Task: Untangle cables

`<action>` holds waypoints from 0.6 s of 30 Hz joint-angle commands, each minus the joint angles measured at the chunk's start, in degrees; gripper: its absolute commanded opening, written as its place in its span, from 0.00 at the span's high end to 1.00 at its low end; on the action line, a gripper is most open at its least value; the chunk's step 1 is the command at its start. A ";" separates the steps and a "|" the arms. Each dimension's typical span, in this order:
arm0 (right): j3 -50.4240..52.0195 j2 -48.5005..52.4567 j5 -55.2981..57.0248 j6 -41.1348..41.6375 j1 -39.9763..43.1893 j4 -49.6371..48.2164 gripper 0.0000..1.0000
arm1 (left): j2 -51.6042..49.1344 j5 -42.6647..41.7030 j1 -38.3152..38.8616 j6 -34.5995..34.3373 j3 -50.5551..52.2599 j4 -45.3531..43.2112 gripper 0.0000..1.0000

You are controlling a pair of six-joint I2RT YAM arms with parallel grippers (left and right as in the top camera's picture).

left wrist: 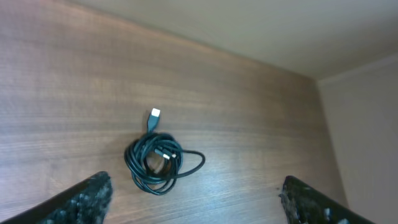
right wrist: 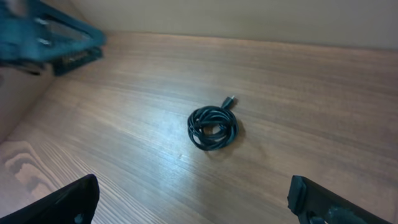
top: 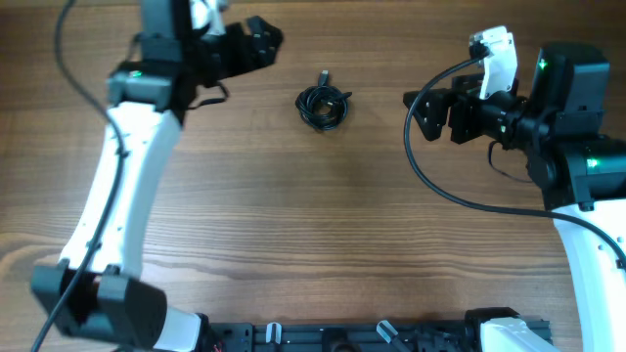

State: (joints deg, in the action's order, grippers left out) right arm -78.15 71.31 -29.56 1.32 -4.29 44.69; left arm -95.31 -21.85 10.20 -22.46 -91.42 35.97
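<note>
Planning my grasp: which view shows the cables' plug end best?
Left wrist: the cables lie close, their silvery plug clearly visible. Right wrist shows them smaller, plug dark; overhead, smallest.

A brown wood-grain table (top: pixel 293 215) filled the overhead view, a black rail (top: pixel 323 337) along its 6 o'clock edge; a plain beige wall (left wrist: pixel 249 25) rose behind it in the wrist views.

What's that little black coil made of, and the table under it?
The cables: likely rubbery plastic sheathing, slightly glossy, bending in tight loops; one plug tip looks silvery metal. The table: wood or wood-look laminate, matte, with visible grain.
</note>
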 commanded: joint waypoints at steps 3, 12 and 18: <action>-1.25 0.50 3.43 0.57 0.20 2.32 0.04 | -11.61 8.04 3.63 -9.86 -0.72 -1.18 0.35; -1.22 1.14 4.31 0.83 0.20 2.80 0.09 | -25.46 9.92 7.78 -26.53 -0.72 -5.38 0.60; -1.22 6.19 3.96 3.30 0.20 3.65 0.09 | -27.17 22.82 12.85 -29.44 -0.72 -2.19 0.62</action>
State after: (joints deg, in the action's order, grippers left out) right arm -78.15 75.16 -26.24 2.59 -4.29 47.70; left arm -121.84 -7.75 21.43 -49.95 -91.48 31.73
